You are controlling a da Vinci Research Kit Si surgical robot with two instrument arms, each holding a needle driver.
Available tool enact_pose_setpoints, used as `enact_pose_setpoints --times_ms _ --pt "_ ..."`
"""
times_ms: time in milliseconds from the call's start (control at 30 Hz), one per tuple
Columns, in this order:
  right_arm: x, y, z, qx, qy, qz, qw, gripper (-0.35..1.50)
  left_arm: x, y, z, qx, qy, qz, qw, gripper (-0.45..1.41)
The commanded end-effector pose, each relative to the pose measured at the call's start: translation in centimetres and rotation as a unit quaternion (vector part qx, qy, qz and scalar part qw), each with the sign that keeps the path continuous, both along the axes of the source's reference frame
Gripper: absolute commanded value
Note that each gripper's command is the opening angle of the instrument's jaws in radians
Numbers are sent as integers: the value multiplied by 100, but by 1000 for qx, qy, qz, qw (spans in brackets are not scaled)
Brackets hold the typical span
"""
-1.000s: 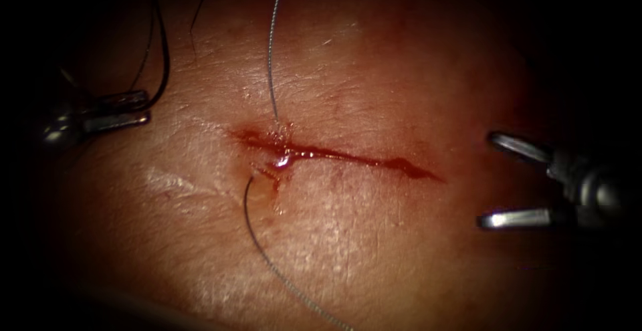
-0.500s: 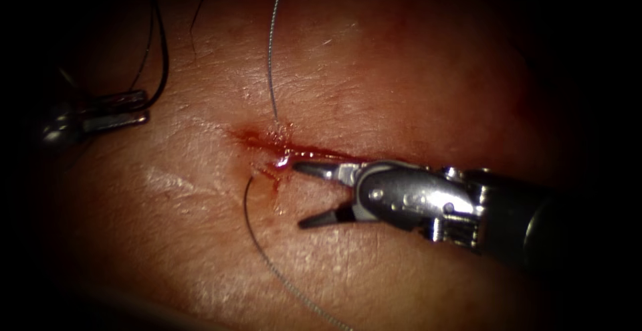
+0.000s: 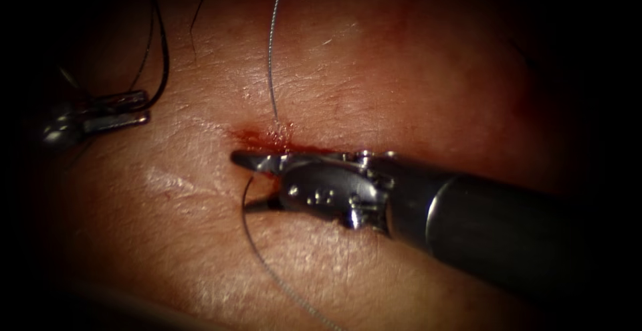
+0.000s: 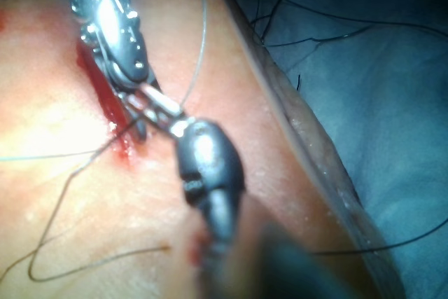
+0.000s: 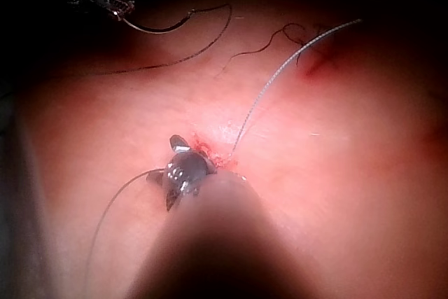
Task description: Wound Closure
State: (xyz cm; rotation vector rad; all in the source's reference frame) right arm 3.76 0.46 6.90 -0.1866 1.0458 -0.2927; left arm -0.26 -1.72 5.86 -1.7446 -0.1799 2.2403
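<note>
Currently right tool (image 3: 251, 182) has jaws open, gripping nothing. They straddle the left end of the cut (image 3: 267, 145), and the thread (image 3: 267, 264) leaves the tissue (image 3: 401, 70) right between them. Its other strand runs up and away above the upper jaw.

Left tool (image 3: 140, 107) is well off from those jaws, left of the cut, clamped on the needle (image 3: 162, 70) near one end of its curve. The needle is out of the tissue.

Risks, my read:
- Closing this low could pinch tissue along with the thread.
- A hard grip may fray the thread.
- Lower jaw tip could snag the slack loop.
</note>
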Motion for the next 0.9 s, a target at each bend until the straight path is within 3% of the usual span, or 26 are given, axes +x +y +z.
enact_pose_setpoints --times_ms 33,167,200,233,267,300,533,700,733,767,900 --pt "13 -5 3 -14 -12 -8 1000 124 1 -9 4 2 0 1 1000 -45" --pt "16 -9 8 -16 -27 -20 999 122 1 -9 4 2 0 1 1000 -45" --pt "17 -11 10 -14 -38 -25 999 113 0 -9 4 2 0 1 1000 -45" --pt "19 -15 14 -5 -48 -43 998 80 0 -9 4 2 0 1 1000 -45" --pt "20 -18 16 4 -55 -61 997 8 0 -9 4 2 0 1 1000 -45" --pt "20 -19 17 7 -58 -66 996 -35 0 -9 4 2 0 1 1000 -45" --pt "-2 -25 2 41 -53 -40 997 -35 0 -9 3 3 0 1 1000 -45" --pt "-24 -84 -47 59 -43 -47 996 -35 1 -9 2 3 0 1 1000 -45" --pt "-26 -111 -71 60 -37 -56 996 -35 0 -9 2 3 1 1 1000 -45" --pt "-26 -111 -71 60 -37 -56 996 -35 0 -9 2 3 1 1 1000 -45" --pt "-22 -153 -112 75 -24 -66 995 -35 -1 -10 3 2 1 0 1000 -45"
